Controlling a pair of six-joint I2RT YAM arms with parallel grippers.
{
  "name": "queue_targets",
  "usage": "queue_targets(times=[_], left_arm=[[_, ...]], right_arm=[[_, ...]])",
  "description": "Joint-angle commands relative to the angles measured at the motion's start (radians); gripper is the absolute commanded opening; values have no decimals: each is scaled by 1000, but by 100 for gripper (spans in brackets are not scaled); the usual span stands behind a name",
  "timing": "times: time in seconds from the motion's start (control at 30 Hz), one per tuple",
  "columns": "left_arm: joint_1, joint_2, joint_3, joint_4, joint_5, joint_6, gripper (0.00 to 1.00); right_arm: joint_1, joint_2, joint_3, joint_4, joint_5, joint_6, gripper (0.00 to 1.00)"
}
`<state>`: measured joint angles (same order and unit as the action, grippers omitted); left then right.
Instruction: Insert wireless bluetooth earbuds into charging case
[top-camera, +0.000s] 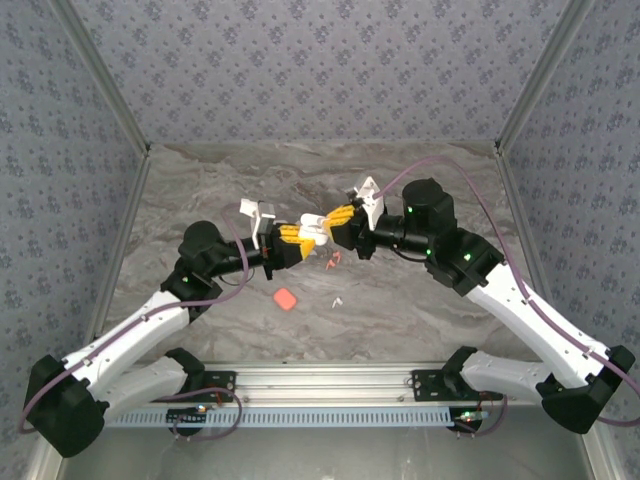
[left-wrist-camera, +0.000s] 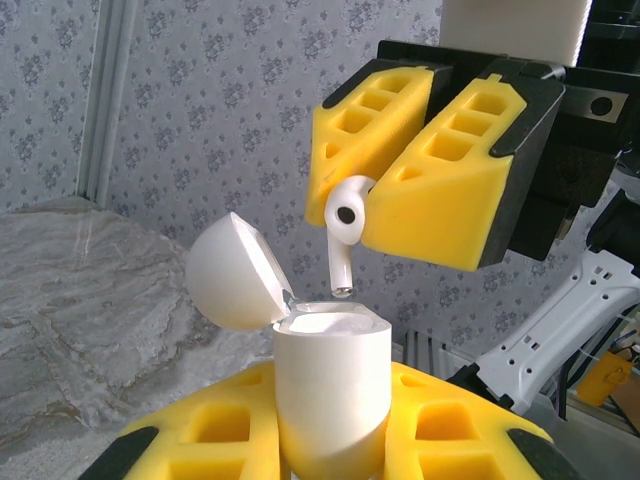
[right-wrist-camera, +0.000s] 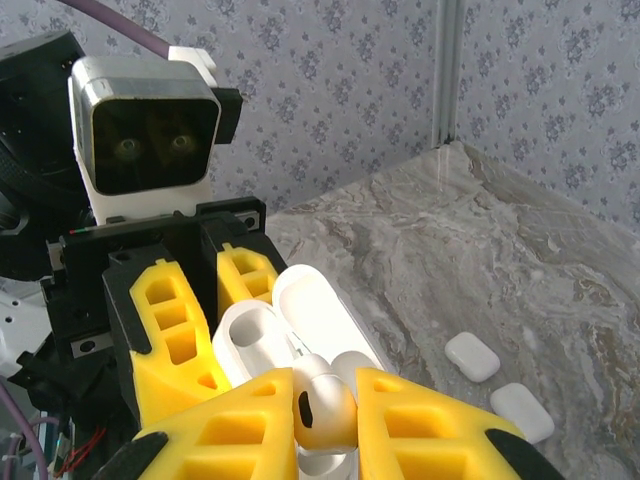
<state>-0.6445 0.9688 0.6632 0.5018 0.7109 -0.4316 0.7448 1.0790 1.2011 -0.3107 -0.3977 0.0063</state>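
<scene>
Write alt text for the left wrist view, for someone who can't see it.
The right end effector pinches a white earbud, stem down, just above an open white case gripped upright by the left end effector. The lid is flipped open, and a marble table and patterned wall lie behind.

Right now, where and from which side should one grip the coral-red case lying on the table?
Grip the coral-red case across two opposite side walls, coming straight down from above. It lies flat and low on the table, apart from other things, so probably only its sides offer the fingers purchase.
</scene>
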Motion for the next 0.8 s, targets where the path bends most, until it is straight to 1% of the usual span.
queue_targets(times=[0.0, 0.3, 0.57, 0.7, 0.77], left_arm=[[-7, -13, 48, 41, 17, 4, 0], [-7, -12, 49, 40, 16, 5, 0], [-7, -15, 47, 47, 22, 4, 0], [-7, -15, 47, 50, 19, 4, 0], [-7, -14, 47, 51, 19, 5, 0]], right_arm=[[1, -6, 0, -16, 1, -17, 19], [-2, 9, 0, -24, -28, -19, 19], [-6, 44, 0, -45, -116, -7, 19], [-11, 56, 14, -50, -151, 3, 24], [-17, 53, 15, -33, -164, 20, 32]])
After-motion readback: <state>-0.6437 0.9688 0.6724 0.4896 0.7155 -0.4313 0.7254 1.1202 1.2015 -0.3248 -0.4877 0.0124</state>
